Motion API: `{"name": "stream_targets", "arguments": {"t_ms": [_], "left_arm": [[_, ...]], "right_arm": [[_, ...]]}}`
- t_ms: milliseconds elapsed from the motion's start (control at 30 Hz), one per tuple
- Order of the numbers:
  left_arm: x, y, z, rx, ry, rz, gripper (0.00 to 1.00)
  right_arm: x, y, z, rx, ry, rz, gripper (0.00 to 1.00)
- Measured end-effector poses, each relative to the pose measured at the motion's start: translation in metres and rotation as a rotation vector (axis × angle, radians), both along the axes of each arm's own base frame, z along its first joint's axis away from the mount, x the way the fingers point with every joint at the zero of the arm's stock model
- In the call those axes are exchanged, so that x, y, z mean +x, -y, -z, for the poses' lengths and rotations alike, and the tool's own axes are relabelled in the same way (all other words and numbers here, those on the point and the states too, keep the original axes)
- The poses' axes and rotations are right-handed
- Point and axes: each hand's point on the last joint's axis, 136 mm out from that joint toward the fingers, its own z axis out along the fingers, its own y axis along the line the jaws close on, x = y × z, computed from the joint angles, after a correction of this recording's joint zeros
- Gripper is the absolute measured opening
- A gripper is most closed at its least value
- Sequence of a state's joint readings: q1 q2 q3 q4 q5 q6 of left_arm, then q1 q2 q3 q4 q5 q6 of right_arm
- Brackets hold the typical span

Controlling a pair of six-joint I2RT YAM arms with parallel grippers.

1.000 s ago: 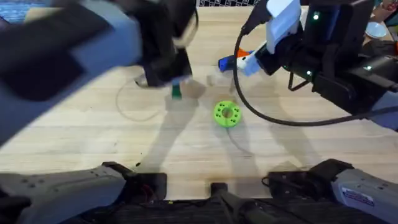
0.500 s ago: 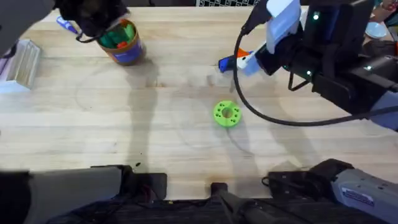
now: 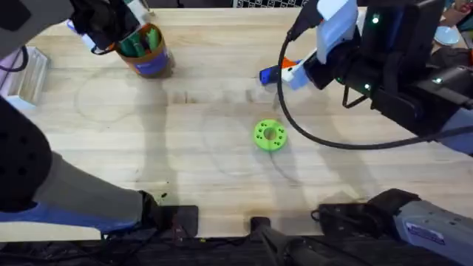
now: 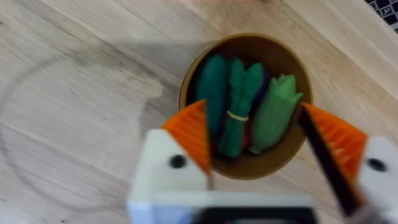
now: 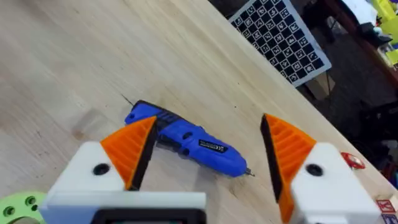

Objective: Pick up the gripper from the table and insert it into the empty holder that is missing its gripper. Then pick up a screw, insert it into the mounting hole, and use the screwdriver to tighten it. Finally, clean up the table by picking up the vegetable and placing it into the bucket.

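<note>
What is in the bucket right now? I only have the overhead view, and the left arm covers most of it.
Observer: The left wrist view looks straight into the bucket. Several green toy vegetables lie side by side in it.
Operator: Is the left gripper holding any of them?
Observer: No. The left gripper hangs over the bucket with its jaws open, and nothing sits between the orange pads.
Operator: And the right gripper?
Observer: The right gripper is open too, above the blue screwdriver, which lies flat on the table between its pads.
</note>
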State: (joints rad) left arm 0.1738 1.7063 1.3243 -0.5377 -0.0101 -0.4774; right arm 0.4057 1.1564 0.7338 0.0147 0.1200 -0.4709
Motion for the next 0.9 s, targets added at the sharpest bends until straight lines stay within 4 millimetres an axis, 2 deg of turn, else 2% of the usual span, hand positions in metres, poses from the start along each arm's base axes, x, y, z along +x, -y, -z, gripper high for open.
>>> {"name": "stream_targets", "arguments": {"t_ms": [33,67,300,400,467,567,700,800,900], "left_arm": [[0.000,0.000,0.002,-0.002,-0.004,0.000,0.937],[0.000,0.001,0.003,-0.005,-0.007,0.003,0.974],[0.001,0.010,0.000,-0.036,0.006,0.052,0.987],[-0.003,0.018,-0.018,-0.044,0.027,0.098,0.987],[-0.010,0.022,-0.040,-0.034,0.054,0.137,0.987],[-0.035,0.032,-0.084,0.013,0.095,0.211,0.985],[-0.091,0.059,-0.132,0.088,0.116,0.349,0.987],[-0.130,0.083,-0.151,0.127,0.122,0.466,0.987],[-0.165,0.100,-0.153,0.155,0.091,0.568,0.986]], "right_arm": [[0.000,0.000,0.000,0.000,0.000,0.000,0.992],[0.000,0.000,0.000,0.000,0.000,0.000,0.992],[0.000,0.000,-0.001,0.046,-0.010,0.025,0.991],[-0.002,0.001,-0.005,0.119,-0.026,0.064,0.991],[-0.008,0.003,-0.012,0.180,-0.035,0.095,0.991],[-0.024,0.010,-0.023,0.247,-0.070,0.136,0.991],[-0.053,0.022,-0.031,0.287,-0.165,0.193,0.991],[-0.081,0.033,-0.030,0.298,-0.276,0.239,0.992],[-0.107,0.039,-0.032,0.299,-0.362,0.256,0.991]]}}
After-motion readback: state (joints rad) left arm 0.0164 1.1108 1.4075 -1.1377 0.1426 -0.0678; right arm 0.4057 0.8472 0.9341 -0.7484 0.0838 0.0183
